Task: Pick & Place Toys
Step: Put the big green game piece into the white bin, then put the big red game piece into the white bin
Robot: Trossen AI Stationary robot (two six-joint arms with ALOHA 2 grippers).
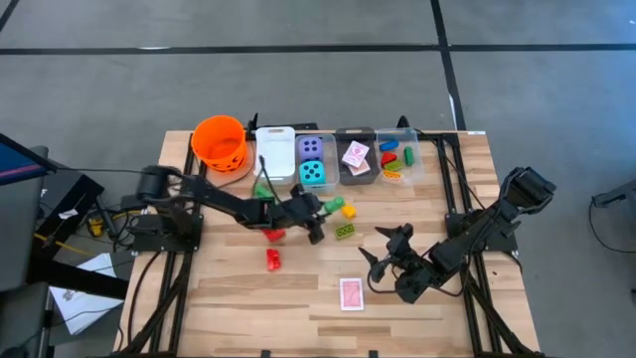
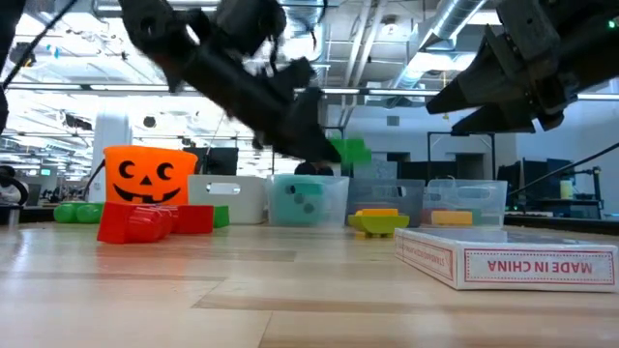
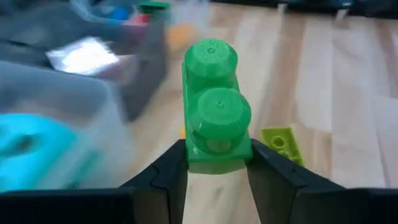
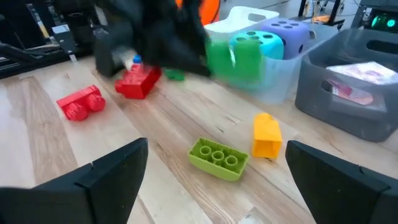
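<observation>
Left gripper [image 3: 214, 171] is pinching a green brick [image 3: 214, 102], two round studs on top, glossy plastic, hanging mid-frame in the high view just below the bins [image 1: 397, 159]. Right gripper [image 1: 390, 257] is sitting lower right, fingers wide apart, holding nothing.

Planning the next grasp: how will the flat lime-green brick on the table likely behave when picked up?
The lime-green brick looks like rigid moulded plastic, so probably stiff and light. It lies flat, studs down, so it is unlikely to roll or tip. Its low, smooth sides may slip; the open right hand likely needs a low grasp.
</observation>
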